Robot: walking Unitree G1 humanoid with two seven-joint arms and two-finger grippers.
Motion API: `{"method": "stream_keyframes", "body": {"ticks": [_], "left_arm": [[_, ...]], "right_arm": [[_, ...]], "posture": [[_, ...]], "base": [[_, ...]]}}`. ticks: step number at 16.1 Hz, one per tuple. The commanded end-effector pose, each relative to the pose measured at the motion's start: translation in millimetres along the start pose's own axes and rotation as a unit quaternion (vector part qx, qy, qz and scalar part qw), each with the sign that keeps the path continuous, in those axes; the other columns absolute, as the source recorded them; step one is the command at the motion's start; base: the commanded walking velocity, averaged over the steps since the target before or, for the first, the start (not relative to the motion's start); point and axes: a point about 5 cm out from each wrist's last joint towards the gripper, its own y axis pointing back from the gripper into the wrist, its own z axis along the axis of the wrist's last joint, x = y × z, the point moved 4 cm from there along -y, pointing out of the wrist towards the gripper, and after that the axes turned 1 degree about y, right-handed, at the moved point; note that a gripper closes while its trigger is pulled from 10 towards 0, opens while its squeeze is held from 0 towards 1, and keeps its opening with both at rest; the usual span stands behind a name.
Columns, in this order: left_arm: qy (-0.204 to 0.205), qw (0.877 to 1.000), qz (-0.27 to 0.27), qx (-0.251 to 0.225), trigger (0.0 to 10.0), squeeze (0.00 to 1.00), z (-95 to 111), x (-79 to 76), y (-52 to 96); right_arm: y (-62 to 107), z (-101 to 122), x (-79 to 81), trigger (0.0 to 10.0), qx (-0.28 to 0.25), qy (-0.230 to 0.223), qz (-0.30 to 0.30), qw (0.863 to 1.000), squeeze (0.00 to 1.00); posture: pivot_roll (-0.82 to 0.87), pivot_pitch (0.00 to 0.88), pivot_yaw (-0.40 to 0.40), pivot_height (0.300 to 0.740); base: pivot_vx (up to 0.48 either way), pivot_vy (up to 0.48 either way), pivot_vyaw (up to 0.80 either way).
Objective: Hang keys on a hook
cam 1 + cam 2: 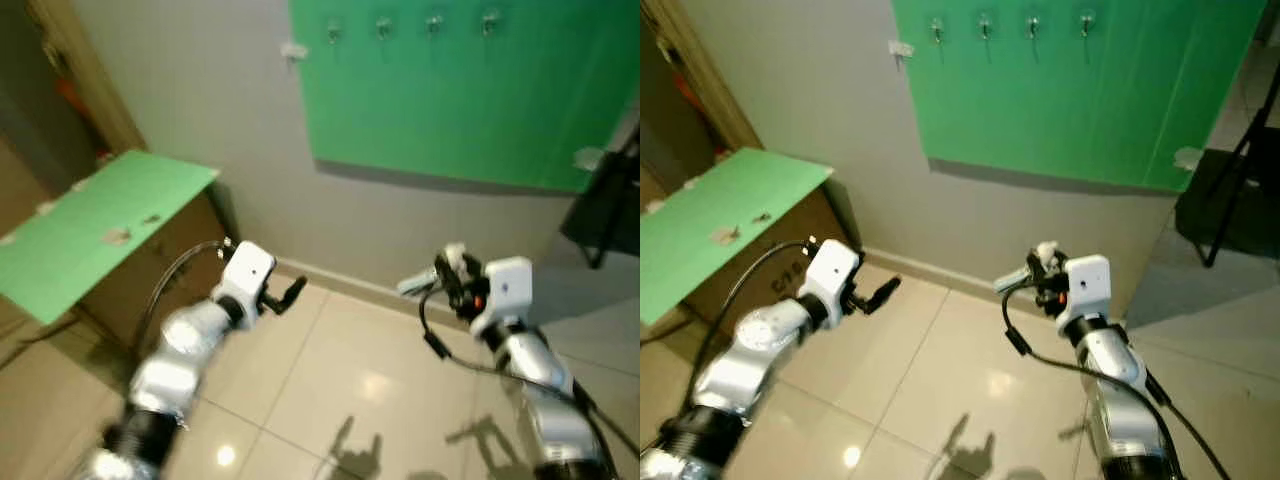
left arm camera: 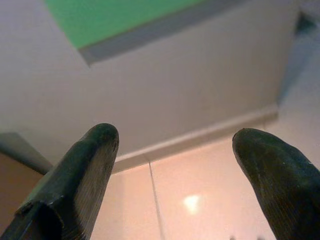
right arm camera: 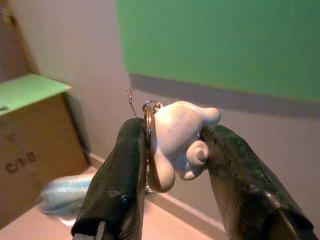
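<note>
Big green board (image 1: pixel 1080 100) on the grey wall, four hooks (image 1: pixel 985 26) along its top. Below the board to its left, a green-topped cardboard box (image 1: pixel 720 215). Right gripper (image 3: pixel 172 145) is below the board, clamped on a white figurine keychain (image 3: pixel 177 142). Left gripper (image 2: pixel 172 160), fingers spread apart, holds nothing.

Four hooks (image 1: pixel 937 30) on one green board (image 1: pixel 1080 90) — two grippers.
</note>
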Motion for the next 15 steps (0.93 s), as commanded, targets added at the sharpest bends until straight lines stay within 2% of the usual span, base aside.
{"method": "stream_keyframes", "body": {"ticks": [1,2,4,6,8,9,12,15], "left_arm": [[-0.017,0.999,-0.035,0.033,10.0,0.00,-8,7.1,5.6],[-0.038,0.997,-0.064,0.036,10.0,0.00,0,16.2,8.2],[-0.061,0.992,-0.104,0.033,10.0,0.00,14,21.4,10.6],[-0.072,0.984,-0.161,0.026,10.0,0.00,27,17.2,16.2],[-0.087,0.968,-0.236,0.019,10.0,0.00,41,8.4,25.5],[-0.096,0.958,-0.271,0.019,10.0,0.00,46,5.1,30.6],[-0.085,0.953,-0.289,0.004,10.0,0.00,58,9.0,33.5],[-0.075,0.953,-0.294,-0.025,10.0,0.00,73,11.6,36.4]], "right_arm": [[-9.0,18,9.5,0.0,-0.017,0.002,0.049,0.999,0.00],[-14.2,31,9.3,0.0,-0.021,0.011,0.080,0.997,0.00],[-18.6,52,11.2,0.0,-0.030,0.015,0.124,0.992,0.00],[-20.1,66,15.4,0.0,-0.035,0.023,0.165,0.985,0.00],[-20.5,78,22.0,0.0,-0.032,0.024,0.215,0.976,0.00],[-18.9,84,27.5,0.0,-0.022,0.024,0.257,0.966,0.00],[-21.0,98,31.6,0.0,-0.018,0.038,0.300,0.953,0.00],[-23.5,107,31.8,0.0,-0.018,0.047,0.311,0.949,0.00]], "posture": [[-0.28,0.000,0.165,0.740],[-0.28,0.000,0.167,0.740],[-0.29,0.000,0.167,0.740],[-0.29,0.000,0.165,0.740],[-0.29,0.000,0.163,0.740],[-0.29,0.000,0.165,0.740],[-0.29,0.000,0.169,0.740],[-0.29,0.000,0.164,0.740]], "base": [[0.000,0.000,0.00],[0.000,0.000,0.00],[0.000,0.000,0.00],[0.000,0.000,0.00],[0.000,0.000,0.00],[0.000,0.000,0.00],[0.000,0.000,0.00],[0.000,0.000,0.00]]}}
